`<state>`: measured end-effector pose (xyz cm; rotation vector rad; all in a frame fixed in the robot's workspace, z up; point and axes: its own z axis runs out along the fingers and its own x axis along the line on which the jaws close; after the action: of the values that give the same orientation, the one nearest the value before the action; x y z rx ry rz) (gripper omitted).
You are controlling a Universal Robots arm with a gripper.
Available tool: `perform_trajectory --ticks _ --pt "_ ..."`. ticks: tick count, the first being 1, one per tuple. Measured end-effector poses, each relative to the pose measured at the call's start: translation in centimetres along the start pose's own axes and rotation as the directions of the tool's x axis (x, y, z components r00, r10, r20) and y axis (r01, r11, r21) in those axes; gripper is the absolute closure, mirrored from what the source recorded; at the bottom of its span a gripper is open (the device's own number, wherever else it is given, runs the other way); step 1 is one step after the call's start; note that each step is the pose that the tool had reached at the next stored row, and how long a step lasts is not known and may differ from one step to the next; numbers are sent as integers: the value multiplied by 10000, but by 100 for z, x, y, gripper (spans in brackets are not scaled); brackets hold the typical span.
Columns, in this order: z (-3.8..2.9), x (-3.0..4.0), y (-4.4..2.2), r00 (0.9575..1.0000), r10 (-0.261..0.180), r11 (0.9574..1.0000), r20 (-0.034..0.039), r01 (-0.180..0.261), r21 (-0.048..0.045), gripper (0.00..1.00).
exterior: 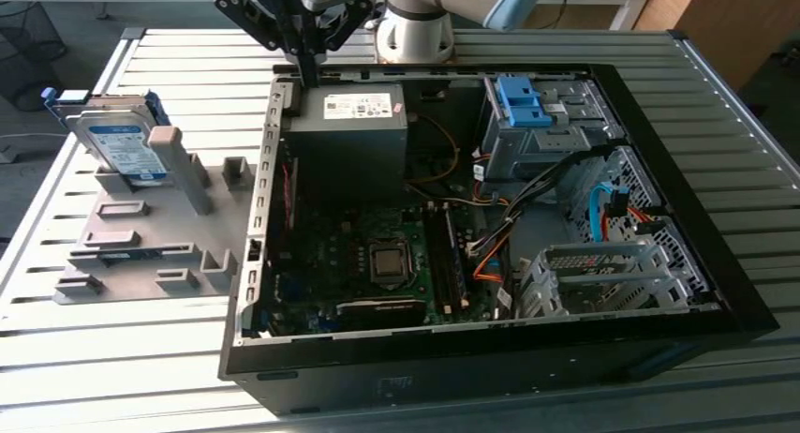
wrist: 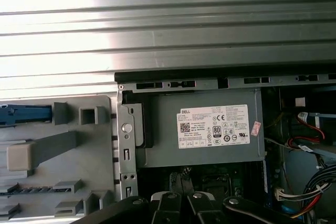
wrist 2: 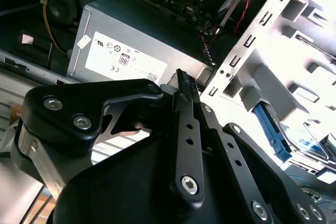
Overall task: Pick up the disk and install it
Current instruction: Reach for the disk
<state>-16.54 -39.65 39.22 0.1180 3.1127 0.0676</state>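
A: Where's the disk relative to the gripper?
B: Disk (exterior: 119, 142) stands on edge, leaning, in the fixture (exterior: 150, 255) at the exterior view's left. Gripper (exterior: 306, 72) hangs over the case (exterior: 700, 264) wall beside the PSU (exterior: 350, 133). So the disk is leftward of it in that view and lower, well apart. Long side looks to run upward from the fixture.
A: Fingers?
B: Pressed together, nothing between them.
A: Surfaces?
B: Silver-grey metal body, glossy white-and-blue label, blue plastic carrier along the edges. Fixture is matte grey plastic with blocky slots. Table (exterior: 187, 58) is ribbed metal.
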Motion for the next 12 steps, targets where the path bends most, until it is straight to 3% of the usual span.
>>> perform_trajectory --ticks 12 --pt "4 32 -3 10000 0 10000 -1 0 0 89"
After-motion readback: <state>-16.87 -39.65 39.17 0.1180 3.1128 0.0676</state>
